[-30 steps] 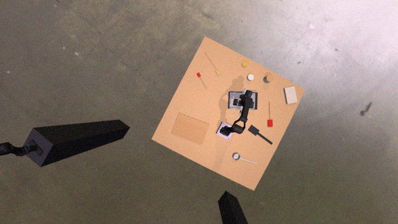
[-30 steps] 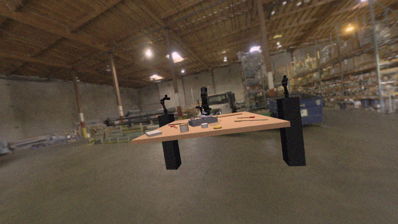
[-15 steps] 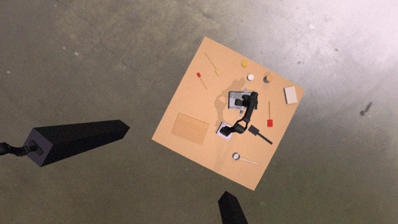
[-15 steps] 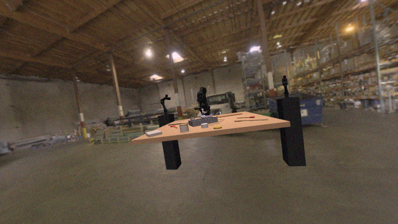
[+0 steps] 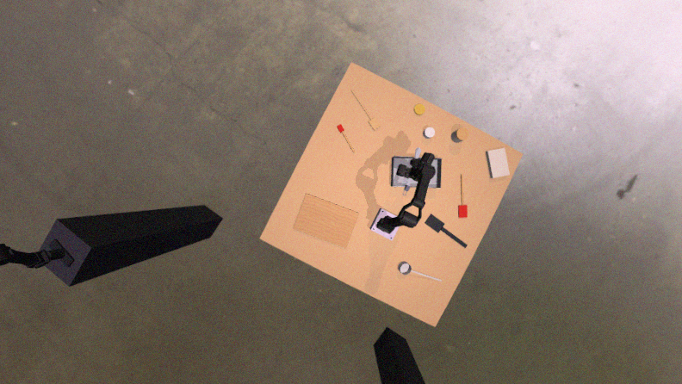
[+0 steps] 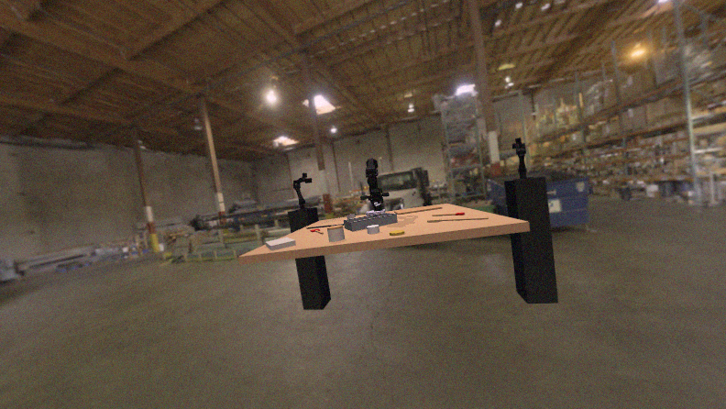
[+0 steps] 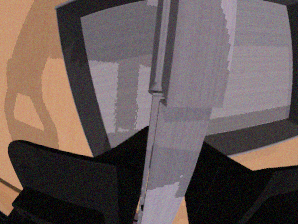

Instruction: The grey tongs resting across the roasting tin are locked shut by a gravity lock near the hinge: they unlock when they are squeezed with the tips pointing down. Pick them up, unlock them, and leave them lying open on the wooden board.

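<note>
Table (image 5: 333, 157): tan square top, the largest thing here and the landmark for all that follows. Wooden board (image 5: 325, 219) lies near the table's left edge in the top view, well apart from the tin. Roasting tin (image 5: 437, 177) sits about mid-table, grey, dark-rimmed; the arm reaches over it from a base plate just beside it, toward the board's side.

Tongs (image 7: 182, 96): grey, arms together, running lengthwise through the wrist view with the tin (image 7: 100, 76) beneath them. A pale tip shows past the tin's far rim in the top view (image 5: 417, 152).

Gripper (image 7: 156, 183): clamped on the tongs, dark fingers pressed to either flank of the handle.

Whether the tongs are off the tin's rim yet I cannot tell; the exterior view is too small.

Step in hand, as I judge it: lift and turn. To do it well:
- rise straight until well above the tin's walls before any rotation;
- tip the wrist so the tips hang down;
- squeeze only then, so the lock can drop;
- keep the hold firm, because a long lever may swing;
- carry across to the board, lay flat.

Writing, brands, labels: none readable anywhere.
</note>
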Motion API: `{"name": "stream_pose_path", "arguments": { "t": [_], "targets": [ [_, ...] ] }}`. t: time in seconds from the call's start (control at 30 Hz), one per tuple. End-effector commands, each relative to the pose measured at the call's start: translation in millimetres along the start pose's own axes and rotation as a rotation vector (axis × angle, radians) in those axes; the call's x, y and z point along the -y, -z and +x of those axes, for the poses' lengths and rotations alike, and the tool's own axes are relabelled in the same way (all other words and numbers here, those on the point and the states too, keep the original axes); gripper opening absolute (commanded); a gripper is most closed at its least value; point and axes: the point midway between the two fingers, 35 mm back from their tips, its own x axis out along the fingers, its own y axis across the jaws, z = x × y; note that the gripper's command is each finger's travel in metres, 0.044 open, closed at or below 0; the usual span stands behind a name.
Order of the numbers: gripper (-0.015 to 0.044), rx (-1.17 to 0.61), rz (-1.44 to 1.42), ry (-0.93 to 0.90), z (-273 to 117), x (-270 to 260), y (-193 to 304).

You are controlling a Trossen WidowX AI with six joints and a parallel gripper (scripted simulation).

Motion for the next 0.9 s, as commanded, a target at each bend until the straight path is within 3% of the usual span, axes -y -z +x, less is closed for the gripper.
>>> {"name": "stream_pose_path", "arguments": {
  "t": [0.0,0.87],
  "targets": [
    [-0.015,0.007,0.05,-0.005,-1.6,-21.0,-5.2],
    [-0.015,0.001,0.487,-0.025,-7.8,-164.7,-0.5]
  ]
}}
